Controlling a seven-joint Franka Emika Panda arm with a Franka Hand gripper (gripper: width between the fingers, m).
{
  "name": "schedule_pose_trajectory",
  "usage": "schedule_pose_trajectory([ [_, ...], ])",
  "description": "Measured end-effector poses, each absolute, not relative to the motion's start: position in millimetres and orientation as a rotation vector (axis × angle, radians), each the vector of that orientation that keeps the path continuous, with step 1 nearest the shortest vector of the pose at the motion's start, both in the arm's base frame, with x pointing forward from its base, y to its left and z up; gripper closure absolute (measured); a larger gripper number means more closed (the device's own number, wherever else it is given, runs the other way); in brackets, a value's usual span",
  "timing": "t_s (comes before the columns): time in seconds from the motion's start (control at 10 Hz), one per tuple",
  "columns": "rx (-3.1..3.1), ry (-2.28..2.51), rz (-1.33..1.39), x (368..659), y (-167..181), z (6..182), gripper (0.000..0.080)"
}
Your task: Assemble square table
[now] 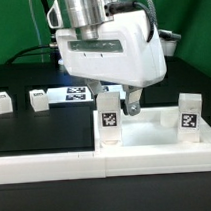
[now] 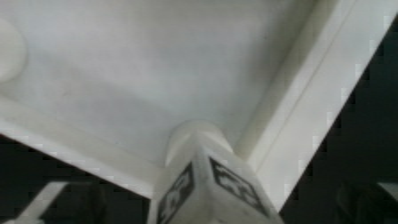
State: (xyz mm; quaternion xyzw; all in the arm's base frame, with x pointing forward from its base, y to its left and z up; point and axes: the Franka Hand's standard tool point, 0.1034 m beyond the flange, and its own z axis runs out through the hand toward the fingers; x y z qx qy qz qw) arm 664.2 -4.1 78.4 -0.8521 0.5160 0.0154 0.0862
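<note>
The white square table top (image 1: 155, 134) lies at the front of the exterior view's right. Two tagged white legs stand upright in its corner sockets: one (image 1: 109, 118) under my hand, one (image 1: 189, 113) at the right. My gripper (image 1: 113, 101) is straddling the near leg, with one silver finger (image 1: 134, 100) just beside it. In the wrist view that leg (image 2: 214, 180) rises between the jaws over the tray's floor (image 2: 143, 70), and the fingers stand apart from it, so the gripper is open. Two loose legs (image 1: 3, 101) (image 1: 38, 97) lie at the left.
The marker board (image 1: 77, 92) lies behind the hand on the black table. The long white L-shaped border rail (image 1: 52, 168) runs along the front edge. A green backdrop hangs behind.
</note>
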Motion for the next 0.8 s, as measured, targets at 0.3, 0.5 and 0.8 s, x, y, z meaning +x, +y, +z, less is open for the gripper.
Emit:
schedule_pose_trajectory([
  [0.3,-2.734,1.174,0.011,663.6,-4.9,77.2,0.0151],
  [0.5,-2.98,0.527,-0.068,665.5,-8.9,77.3,0.0151],
  [0.8,-2.989,0.462,-0.073,665.5,-9.2,76.9,0.0178],
])
